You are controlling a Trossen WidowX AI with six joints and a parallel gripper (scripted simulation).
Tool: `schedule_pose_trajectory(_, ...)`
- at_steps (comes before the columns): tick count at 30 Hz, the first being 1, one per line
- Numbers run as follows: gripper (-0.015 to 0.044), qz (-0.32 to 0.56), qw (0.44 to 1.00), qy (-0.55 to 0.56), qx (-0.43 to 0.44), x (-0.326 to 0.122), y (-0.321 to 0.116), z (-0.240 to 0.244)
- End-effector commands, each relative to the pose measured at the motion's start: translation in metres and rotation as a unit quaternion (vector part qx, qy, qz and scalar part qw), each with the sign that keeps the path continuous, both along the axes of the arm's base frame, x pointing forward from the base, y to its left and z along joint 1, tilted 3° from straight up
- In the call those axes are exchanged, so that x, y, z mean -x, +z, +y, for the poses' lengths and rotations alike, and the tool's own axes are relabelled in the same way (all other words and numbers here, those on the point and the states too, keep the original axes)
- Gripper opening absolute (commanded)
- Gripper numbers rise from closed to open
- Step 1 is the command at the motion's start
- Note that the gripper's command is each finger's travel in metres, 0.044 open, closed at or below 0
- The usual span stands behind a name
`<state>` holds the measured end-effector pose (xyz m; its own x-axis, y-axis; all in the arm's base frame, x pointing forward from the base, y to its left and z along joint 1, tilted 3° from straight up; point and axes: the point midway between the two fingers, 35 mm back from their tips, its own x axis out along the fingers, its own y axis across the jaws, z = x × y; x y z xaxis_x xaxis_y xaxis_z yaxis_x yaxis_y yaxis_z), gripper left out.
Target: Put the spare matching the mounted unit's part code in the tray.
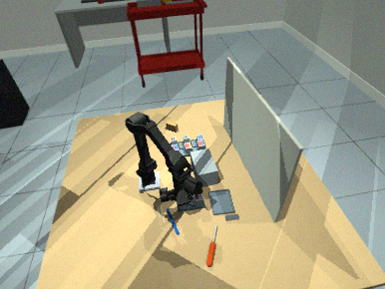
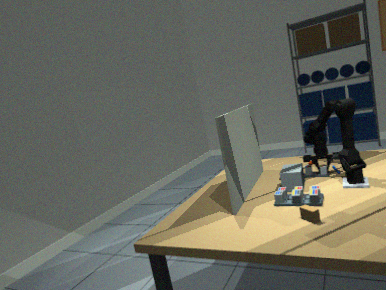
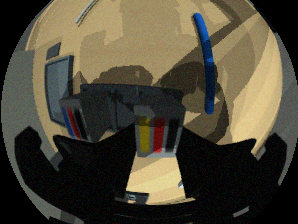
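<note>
My gripper [image 1: 189, 196] [image 3: 156, 124] is low at the dark holder [image 3: 120, 94] and shut on the unit with yellow, red and black stripes [image 3: 158, 135], one finger at each side. A second unit with blue, red and black stripes [image 3: 75, 120] stands left of it in the wrist view. The shallow tray [image 1: 221, 201] [image 3: 58, 89] lies beside the holder, with nothing seen in it. A rack at the back bears three striped units [image 1: 188, 144] [image 2: 297, 193]. I cannot tell which unit is the mounted one, and no code is readable.
A grey box [image 1: 204, 165] [image 2: 292, 175] stands between rack and holder. A tall grey panel [image 1: 259, 135] [image 2: 241, 155] stands beyond it. A blue pen [image 1: 173, 221] [image 3: 207, 65], an orange screwdriver [image 1: 211, 251], a small dark plate [image 1: 231, 217] [image 3: 53, 50] and a wooden block [image 1: 172, 127] [image 2: 310, 215] lie on the table.
</note>
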<state>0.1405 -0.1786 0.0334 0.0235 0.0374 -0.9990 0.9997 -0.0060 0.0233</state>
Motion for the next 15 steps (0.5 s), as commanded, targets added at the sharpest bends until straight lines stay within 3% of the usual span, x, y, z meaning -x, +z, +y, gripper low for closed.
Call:
schedule_pose_trajectory(1, 0.0116, 0.0, 1.0, 0.0, 0.0, -0.0001, 0.0001, -0.0001)
schedule_pose_trajectory(4, 0.0096, 0.0, 1.0, 0.0, 0.0, -0.0001, 0.0001, -0.0001)
schedule_pose_trajectory(8, 0.0, 0.0, 1.0, 0.0, 0.0, -0.0001, 0.0001, -0.0001)
schedule_pose_trajectory(15, 0.0, 0.0, 1.0, 0.0, 0.0, -0.0001, 0.0001, -0.0001)
